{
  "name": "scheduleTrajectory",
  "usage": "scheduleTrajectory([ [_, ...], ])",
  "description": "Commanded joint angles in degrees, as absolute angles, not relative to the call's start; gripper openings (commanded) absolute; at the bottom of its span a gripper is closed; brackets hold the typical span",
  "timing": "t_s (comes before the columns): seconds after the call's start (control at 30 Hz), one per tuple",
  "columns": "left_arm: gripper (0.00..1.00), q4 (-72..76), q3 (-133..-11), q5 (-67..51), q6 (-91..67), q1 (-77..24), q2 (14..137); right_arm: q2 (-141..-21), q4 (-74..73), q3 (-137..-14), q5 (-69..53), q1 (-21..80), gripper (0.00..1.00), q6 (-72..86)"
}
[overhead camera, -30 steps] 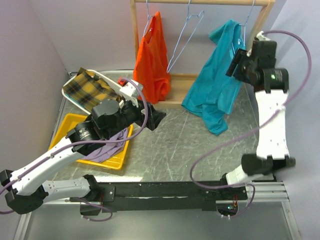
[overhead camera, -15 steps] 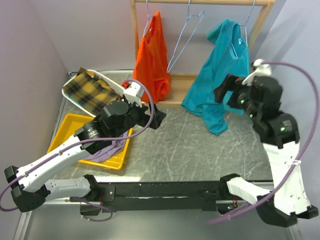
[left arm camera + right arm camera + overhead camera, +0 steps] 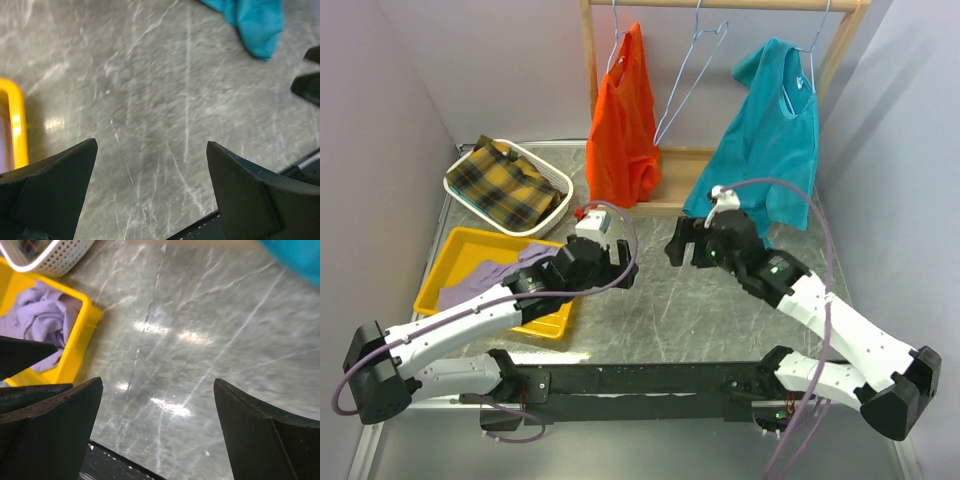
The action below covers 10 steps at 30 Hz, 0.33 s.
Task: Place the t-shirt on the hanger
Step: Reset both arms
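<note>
- My left gripper hangs low over the table, just beside the yellow tray. Its two dark, wedge-shaped fingers stand wide apart and there is nothing between them, only the bare tabletop.
- My right gripper is also low over the middle of the table and points toward the left one. Its jaws are spread fully and they hold nothing.
- The two grippers are near each other but do not touch.
- The t-shirt is on the hanger, at the right end of the wooden rack. It is soft teal fabric, plain, and it falls in loose folds. One short sleeve sticks out to the left and the lower hem reaches the table surface behind my right arm.
- The hanger is thin pale wire. Only its hook and a short piece at the neck opening are visible; the rest is under the fabric.
- The table surface is grey and looks like marble, with pale veins and shiny spots of reflected light.
- A bright orange garment hangs at the left of the rack, and an empty wire hanger of triangular shape hangs tilted between the two garments.
- The yellow tray is rigid, with rounded corners, and holds a crumpled lilac cloth.
- Behind it is a white basket with perforated walls, and in it lies a cloth in yellow and dark check.
</note>
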State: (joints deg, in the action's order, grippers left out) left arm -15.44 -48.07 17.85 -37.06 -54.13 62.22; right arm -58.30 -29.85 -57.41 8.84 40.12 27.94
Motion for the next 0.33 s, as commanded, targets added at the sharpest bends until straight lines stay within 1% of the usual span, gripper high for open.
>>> scheduleTrajectory([
  [0.0,0.96,-9.59,-44.74,21.18,-42.36,-53.96,60.91,-54.67,-11.96,-48.44,5.09,40.34,1.00,33.48],
  [0.17,0.96,-5.89,-40.00,21.62,-43.77,-53.96,58.54,-54.84,-17.57,-47.81,14.23,40.34,1.00,38.06],
  [0.3,0.96,-6.94,-39.81,22.76,-43.95,-53.96,58.27,-53.53,-18.46,-46.68,13.37,40.34,1.00,37.70],
])
